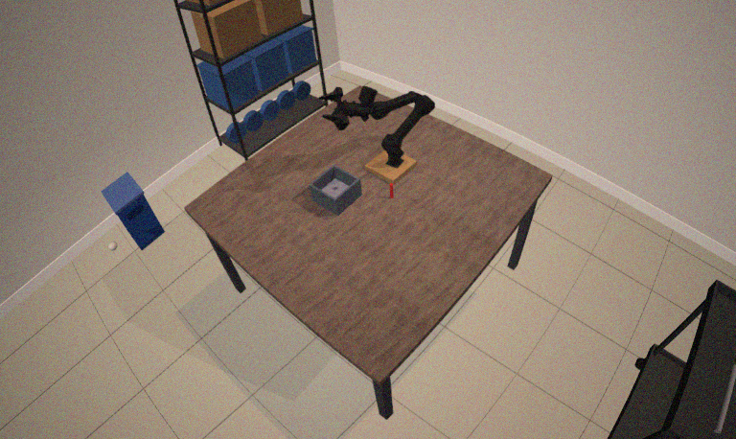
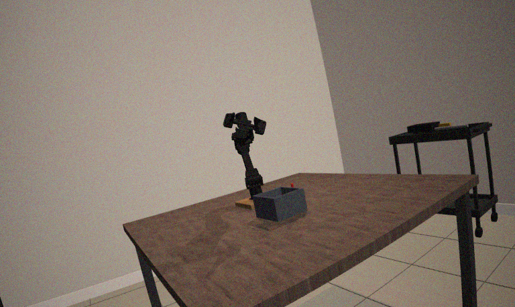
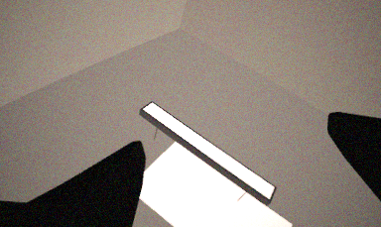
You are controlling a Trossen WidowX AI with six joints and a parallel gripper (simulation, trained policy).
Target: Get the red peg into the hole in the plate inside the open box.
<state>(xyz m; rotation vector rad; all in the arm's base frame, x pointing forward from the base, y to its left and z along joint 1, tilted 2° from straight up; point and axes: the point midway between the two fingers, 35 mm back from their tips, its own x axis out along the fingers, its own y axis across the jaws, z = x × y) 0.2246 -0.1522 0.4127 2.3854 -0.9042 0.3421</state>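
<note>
The red peg (image 1: pixel 391 191) (image 2: pixel 292 185) stands upright on the table, right of the box and just in front of the arm's wooden base in the top view. In the exterior view only its top shows above the box. The grey-blue open box (image 1: pixel 326 198) (image 2: pixel 291 205) sits on the table. Its light plate (image 1: pixel 328 190) shows a small dark hole near the middle, with no peg in it. My gripper (image 1: pixel 324 106) (image 2: pixel 244 123) (image 3: pixel 235 136) is wide open and empty. It is raised high, far from peg and box, and the wrist view shows neither.
The wooden base board (image 1: pixel 377 167) (image 2: pixel 243 203) lies behind the box and peg. A shelf rack (image 1: pixel 231 108) with boxes stands beyond the table (image 1: pixel 390 282) (image 2: pixel 227 258), on the side the gripper points to. A dark cart (image 2: pixel 425 138) stands off to the side. The wrist view shows a bright ceiling lamp (image 3: pixel 208 152).
</note>
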